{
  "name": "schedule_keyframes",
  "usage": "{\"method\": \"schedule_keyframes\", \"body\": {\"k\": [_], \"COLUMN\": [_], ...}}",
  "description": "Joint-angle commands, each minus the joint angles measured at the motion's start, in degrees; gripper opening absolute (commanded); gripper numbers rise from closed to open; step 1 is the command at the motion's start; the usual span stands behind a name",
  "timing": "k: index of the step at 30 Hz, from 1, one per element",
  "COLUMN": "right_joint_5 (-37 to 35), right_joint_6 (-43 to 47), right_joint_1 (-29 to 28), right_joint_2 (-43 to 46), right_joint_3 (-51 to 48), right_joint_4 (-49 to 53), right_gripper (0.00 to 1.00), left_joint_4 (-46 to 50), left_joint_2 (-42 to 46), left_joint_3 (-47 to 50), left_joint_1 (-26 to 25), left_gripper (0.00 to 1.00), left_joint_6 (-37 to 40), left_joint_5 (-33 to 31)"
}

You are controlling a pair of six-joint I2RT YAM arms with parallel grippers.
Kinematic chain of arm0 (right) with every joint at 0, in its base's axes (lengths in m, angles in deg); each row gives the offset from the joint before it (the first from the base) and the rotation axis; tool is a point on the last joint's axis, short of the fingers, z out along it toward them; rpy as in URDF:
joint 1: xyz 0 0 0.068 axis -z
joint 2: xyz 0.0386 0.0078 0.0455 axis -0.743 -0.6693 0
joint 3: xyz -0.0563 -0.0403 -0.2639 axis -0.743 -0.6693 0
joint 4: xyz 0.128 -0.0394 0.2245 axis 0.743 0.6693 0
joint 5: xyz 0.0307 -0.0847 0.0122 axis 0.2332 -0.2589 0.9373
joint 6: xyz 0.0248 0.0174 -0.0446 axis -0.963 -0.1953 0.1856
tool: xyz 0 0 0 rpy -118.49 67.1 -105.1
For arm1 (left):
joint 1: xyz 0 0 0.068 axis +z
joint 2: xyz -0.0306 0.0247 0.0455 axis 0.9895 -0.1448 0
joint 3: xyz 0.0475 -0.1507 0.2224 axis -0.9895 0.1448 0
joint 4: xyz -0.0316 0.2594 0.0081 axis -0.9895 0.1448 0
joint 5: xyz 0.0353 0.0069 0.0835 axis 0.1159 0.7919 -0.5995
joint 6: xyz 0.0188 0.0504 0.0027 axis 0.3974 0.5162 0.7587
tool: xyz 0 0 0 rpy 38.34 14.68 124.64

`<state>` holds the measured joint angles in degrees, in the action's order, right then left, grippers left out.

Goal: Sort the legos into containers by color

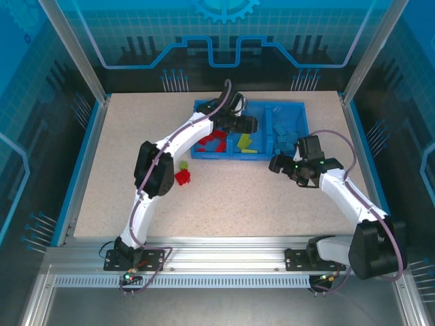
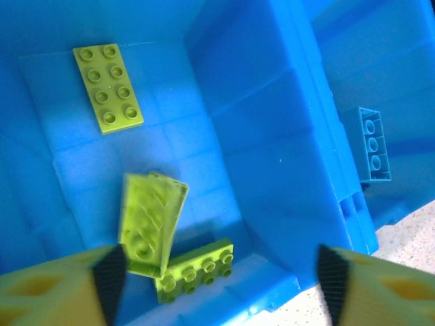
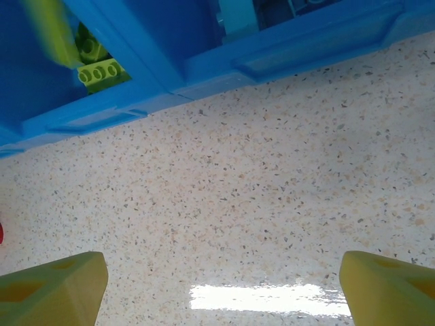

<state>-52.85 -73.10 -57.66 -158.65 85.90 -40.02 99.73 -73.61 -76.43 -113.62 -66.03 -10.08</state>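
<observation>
I had the left arm stretched forward and rightward from its base, elbow high, wrist bent over. The left end effector pointed down, and on its wrist camera the fingers stood wide apart with nothing clamped between them. The right arm was folded, forearm angled inward. The right end effector hung low over the counter, jaws spread wide and empty.
</observation>
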Motion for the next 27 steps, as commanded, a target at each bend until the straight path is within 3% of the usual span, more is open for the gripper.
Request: {"method": "schedule_keyframes", "body": {"k": [1,5,10,18,27], "right_joint_5": [1.6,0.63,-4.48,-10.28,-10.22], "right_joint_6": [1.34,2.33,4.12,10.97,18.44], "right_joint_1": [0.04,-4.32,-16.76,-35.15,-40.88], "right_joint_2": [1.49,2.27,-0.99,-23.01,-44.43], "right_joint_3": [-0.99,-0.8,2.06,19.34,42.11], "right_joint_4": [0.22,-1.2,-5.0,-7.24,-0.33], "right_gripper": [0.89,0.88,0.87,0.79,0.71], "left_joint_4": [0.51,-3.51,-8.52,-6.96,-0.88], "left_joint_2": [5.89,15.22,29.04,47.08,54.8], "left_joint_3": [2.31,10.35,24.52,49.67,64.01], "left_joint_1": [0.04,0.18,2.79,16.86,25.47], "left_gripper": [0.99,0.99,0.99,0.99,0.99], "left_joint_6": [-1.54,-1.76,-3.91,-9.51,-8.89], "left_joint_5": [-3.33,-7.08,-10.68,-8.76,-10.64]}}
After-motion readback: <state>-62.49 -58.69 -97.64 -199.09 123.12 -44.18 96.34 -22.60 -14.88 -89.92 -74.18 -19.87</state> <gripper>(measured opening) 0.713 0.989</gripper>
